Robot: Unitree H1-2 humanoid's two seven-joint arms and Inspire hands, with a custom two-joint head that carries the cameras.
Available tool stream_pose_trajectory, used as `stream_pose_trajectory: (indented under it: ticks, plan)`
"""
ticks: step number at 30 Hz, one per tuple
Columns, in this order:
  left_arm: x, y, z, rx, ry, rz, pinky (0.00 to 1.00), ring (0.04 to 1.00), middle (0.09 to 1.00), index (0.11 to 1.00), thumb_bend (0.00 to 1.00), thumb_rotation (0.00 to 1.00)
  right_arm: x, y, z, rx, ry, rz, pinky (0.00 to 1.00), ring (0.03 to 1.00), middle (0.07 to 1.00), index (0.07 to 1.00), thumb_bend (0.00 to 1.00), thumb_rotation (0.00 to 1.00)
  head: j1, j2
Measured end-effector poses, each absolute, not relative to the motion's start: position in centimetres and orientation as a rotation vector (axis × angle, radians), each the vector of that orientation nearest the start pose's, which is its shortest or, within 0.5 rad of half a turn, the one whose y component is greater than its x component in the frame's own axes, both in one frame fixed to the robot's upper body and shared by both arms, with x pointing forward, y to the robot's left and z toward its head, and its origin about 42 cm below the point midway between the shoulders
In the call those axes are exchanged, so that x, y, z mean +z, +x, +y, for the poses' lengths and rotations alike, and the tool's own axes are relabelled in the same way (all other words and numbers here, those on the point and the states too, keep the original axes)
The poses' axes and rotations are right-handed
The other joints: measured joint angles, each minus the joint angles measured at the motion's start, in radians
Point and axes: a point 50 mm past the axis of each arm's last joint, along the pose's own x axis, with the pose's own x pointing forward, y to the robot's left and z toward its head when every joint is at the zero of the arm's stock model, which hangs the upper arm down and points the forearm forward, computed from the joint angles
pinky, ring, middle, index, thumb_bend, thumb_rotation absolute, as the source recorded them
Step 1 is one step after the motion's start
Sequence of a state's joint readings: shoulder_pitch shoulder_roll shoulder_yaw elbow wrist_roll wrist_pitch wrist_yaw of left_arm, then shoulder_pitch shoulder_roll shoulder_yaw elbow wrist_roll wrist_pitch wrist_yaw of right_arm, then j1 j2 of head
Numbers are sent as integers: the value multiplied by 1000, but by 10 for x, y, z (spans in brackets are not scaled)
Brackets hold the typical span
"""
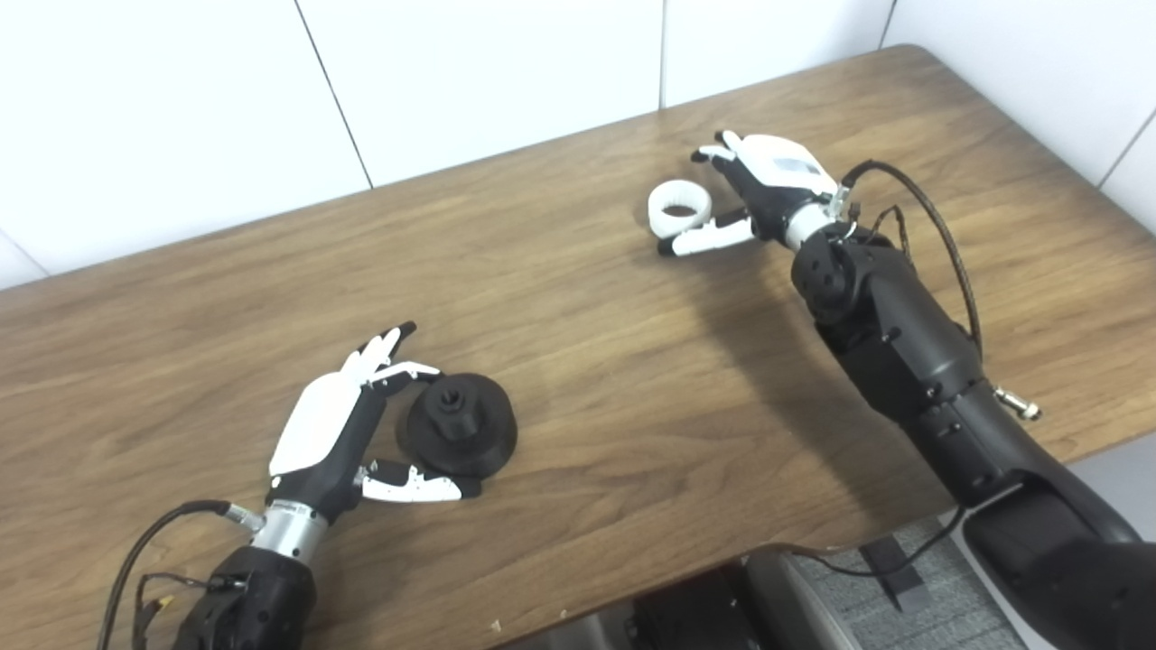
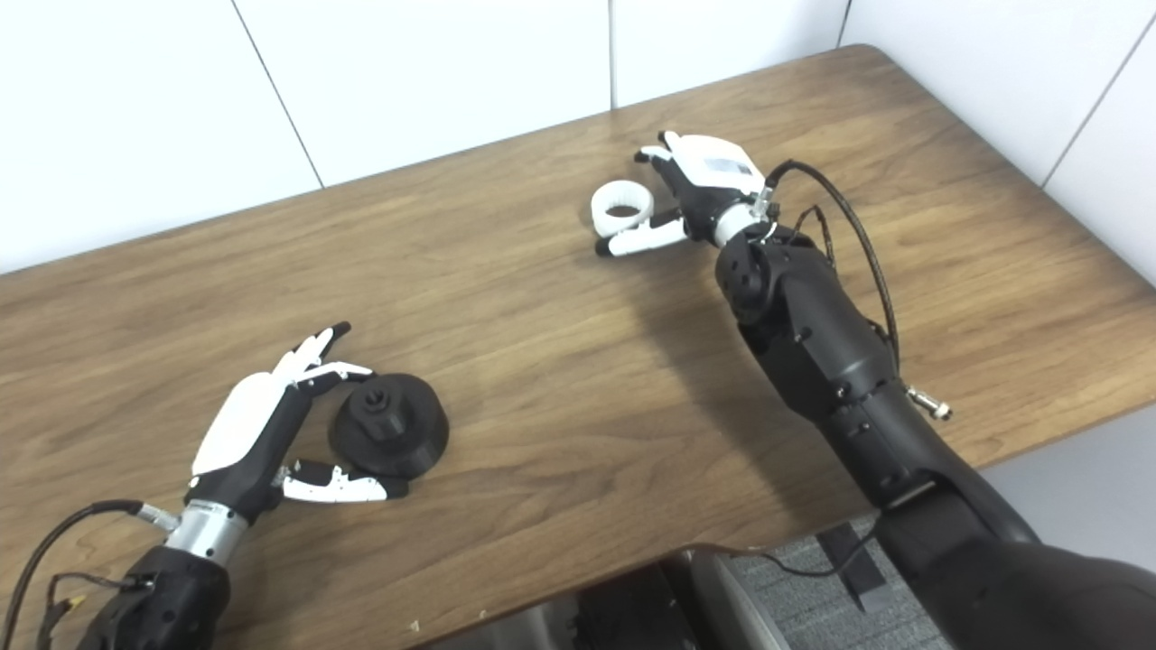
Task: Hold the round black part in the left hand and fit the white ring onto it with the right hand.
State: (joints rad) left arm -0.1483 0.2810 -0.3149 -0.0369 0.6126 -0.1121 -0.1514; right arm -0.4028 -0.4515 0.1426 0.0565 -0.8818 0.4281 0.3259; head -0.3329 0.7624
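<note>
The round black part (image 1: 459, 436) lies flat (hub up), well apart from the white ring (image 1: 679, 208).

left hand (image 1: 348, 424) cups black part (image 1: 459, 424), perhaps touching.

Both cameras look down from the robot's head, side by side, at a brown wooden table (image 1: 578, 271) against a white tiled wall (image 2: 406, 72). The right eye view sits slightly to the right; both share nearly the same scene
</note>
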Motion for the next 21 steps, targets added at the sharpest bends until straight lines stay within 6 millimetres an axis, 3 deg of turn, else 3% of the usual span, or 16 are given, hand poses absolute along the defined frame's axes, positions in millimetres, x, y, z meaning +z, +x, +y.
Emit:
stream_pose_trajectory:
  ticks: [4, 14, 21]
  plan:
    - [134, 311, 195, -476, 911, -276, 1000, 1000, 1000, 611, 946, 329, 202, 402, -320, 21, -1294, 255, 944, 1000, 1000, 944, 1000, 676, 5, 5]
    - [133, 308, 196, -474, 906, -270, 1000, 1000, 1000, 611, 946, 346, 199, 402, -315, 42, -1291, 264, 971, 1000, 1000, 883, 985, 577, 15, 12]
    - [133, 308, 195, -474, 909, -271, 1000, 1000, 1000, 612, 944, 347, 195, 401, -313, 30, -1292, 251, 967, 1000, 1000, 861, 953, 577, 29, 14]
